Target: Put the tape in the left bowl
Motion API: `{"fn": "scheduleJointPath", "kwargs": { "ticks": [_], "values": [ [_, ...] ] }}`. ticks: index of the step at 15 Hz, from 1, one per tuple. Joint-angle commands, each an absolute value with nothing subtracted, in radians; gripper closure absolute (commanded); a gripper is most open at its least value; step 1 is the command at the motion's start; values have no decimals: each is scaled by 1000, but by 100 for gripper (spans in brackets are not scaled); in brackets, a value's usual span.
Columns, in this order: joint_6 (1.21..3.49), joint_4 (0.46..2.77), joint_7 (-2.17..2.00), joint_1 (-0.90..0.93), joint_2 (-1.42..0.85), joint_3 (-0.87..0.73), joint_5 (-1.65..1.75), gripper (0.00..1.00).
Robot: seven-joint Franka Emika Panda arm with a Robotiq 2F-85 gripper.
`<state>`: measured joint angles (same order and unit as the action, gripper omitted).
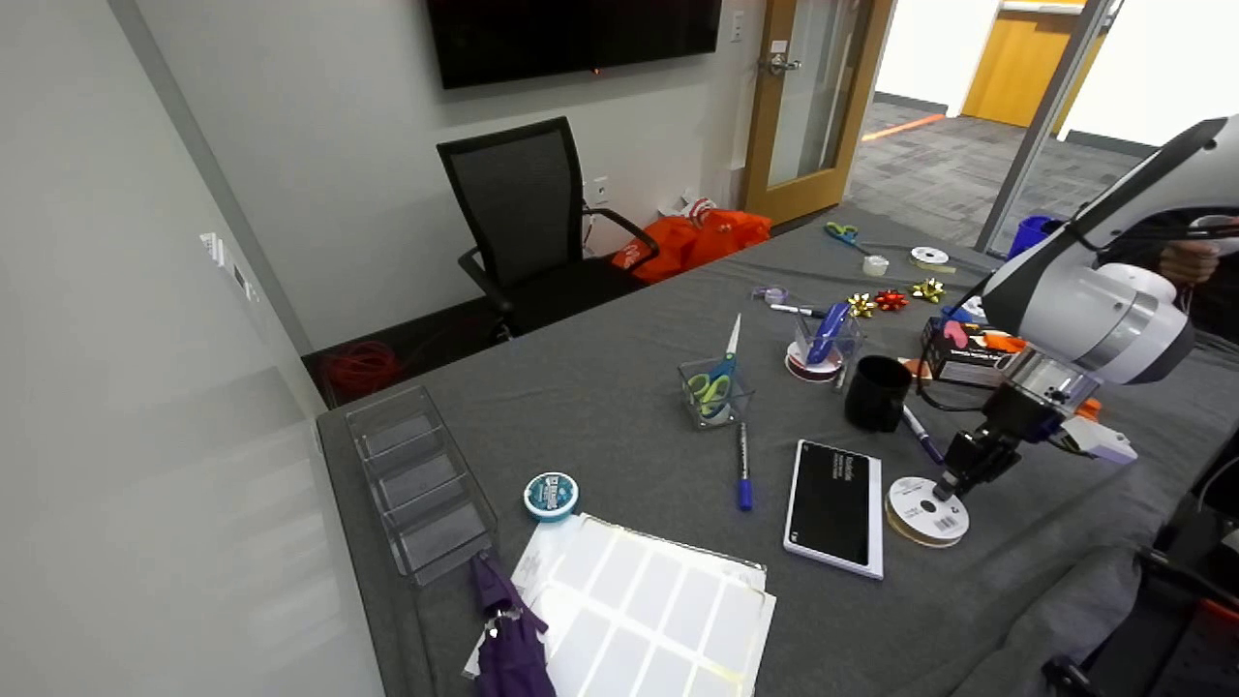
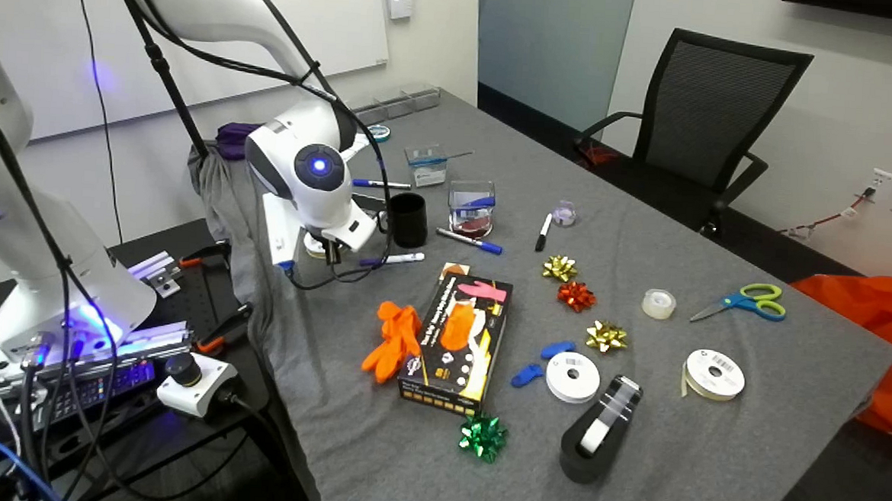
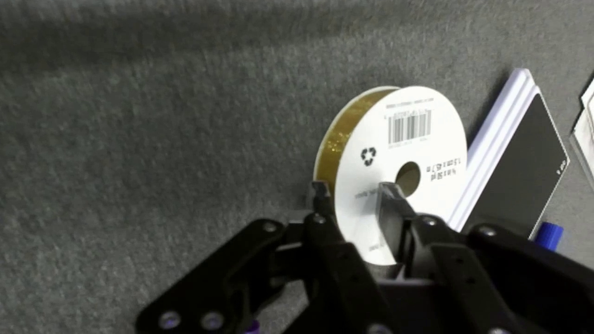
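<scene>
Probably light and fairly stiff, the spool of gold ribbon tape [image 3: 380, 162] lies flat on the table [image 1: 619, 436], just beside a black-topped white box [image 1: 834, 508]; its smooth white face looks likely to slip, and its thin flanges may bend if squeezed hard. The claw [image 3: 353, 188] is spread astride its edge, one tip outside the ribbon and the other over the face near the centre hole, apparently pinching nothing, though light contact cannot be ruled out. For a firm hold, lowering the inner tip into that hole and closing gently against the outer edge seems best.
</scene>
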<state>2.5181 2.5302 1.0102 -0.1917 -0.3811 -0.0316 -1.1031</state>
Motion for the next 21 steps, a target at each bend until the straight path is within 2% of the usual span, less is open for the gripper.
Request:
{"fn": "scheduleJointPath", "kwargs": {
  "ticks": [1, 3, 12, 21],
  "values": [
    [2557, 2519, 1033, -177, -406, -34, -1122, 97],
    [2568, 2521, 1024, -170, -408, -41, -1097, 100],
    [2558, 2534, 994, -171, -374, -65, -1033, 100],
    [2300, 2524, 810, -252, -199, -160, -665, 100]
  ]
}}
